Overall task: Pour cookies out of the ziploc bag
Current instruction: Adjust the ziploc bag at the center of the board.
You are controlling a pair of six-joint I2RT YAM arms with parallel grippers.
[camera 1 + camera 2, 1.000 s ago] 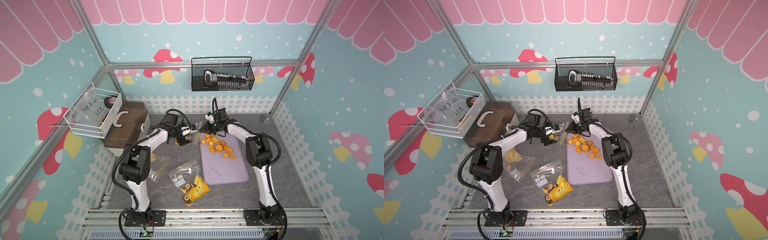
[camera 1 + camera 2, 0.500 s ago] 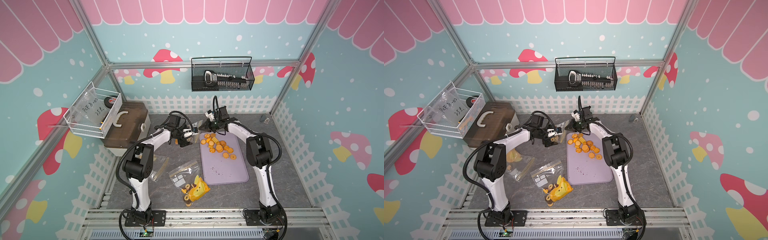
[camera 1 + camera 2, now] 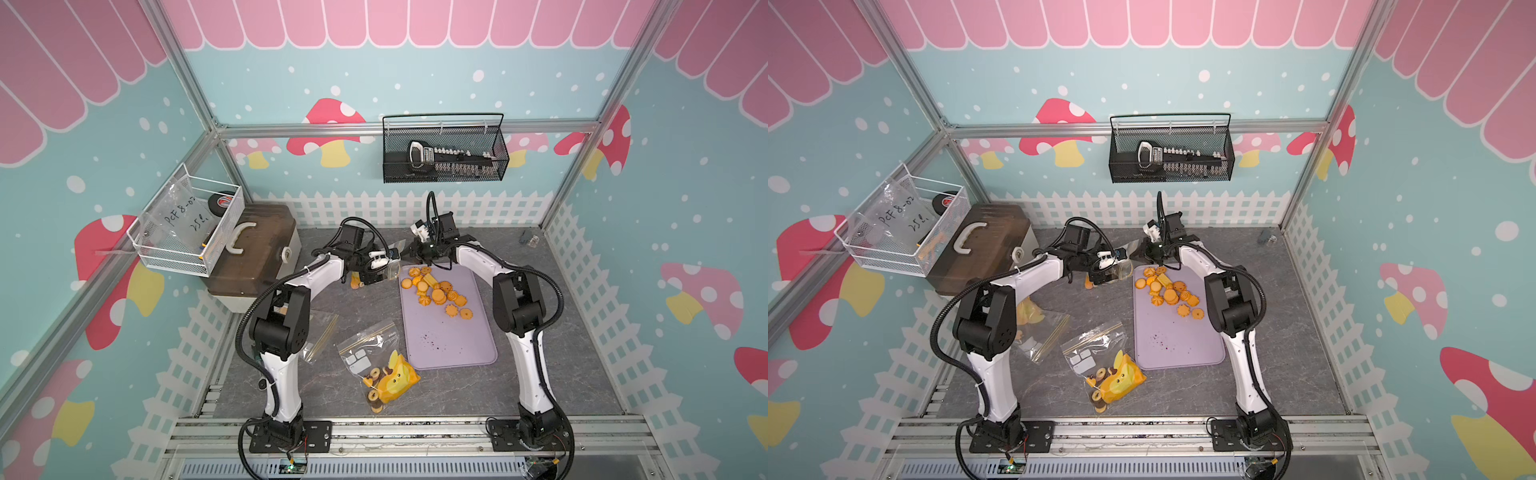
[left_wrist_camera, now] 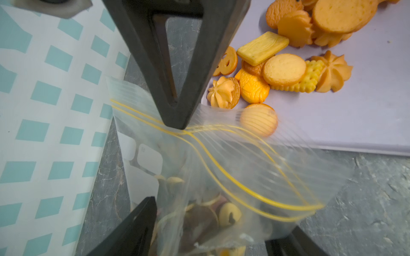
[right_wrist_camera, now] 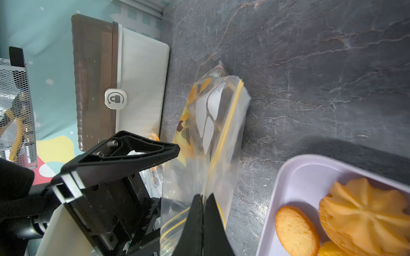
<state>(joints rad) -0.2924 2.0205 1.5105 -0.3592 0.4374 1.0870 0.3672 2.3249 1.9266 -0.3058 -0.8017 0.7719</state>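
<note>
Since one second earlier the left arm [image 3: 286,328] has swung its elbow slightly inward, its tip staying by the far left corner of the tray [image 3: 449,345]. Right gripper [image 5: 203,196] — jaws pressed together on the zip bag [image 4: 221,168] at its yellow seal. Left gripper [image 4: 221,215] — jaws spread, the bag's lower part between them. Bag held just off the lilac tray, bearing blank white label patches; orange cookies [image 3: 436,295] lie heaped on the tray's far half, brown and yellow ones inside the bag. Handwriting on a clear pouch [image 3: 178,212] in the white wire basket [image 3: 224,224] reads roughly "PCF 8-02". Print on a second bag [image 3: 365,353] on the table [image 3: 582,353]: too small to read. Grey marbled table; teal walls [image 3: 291,75] with mushrooms, pink scallops, white picket fence [image 3: 374,208]
</note>
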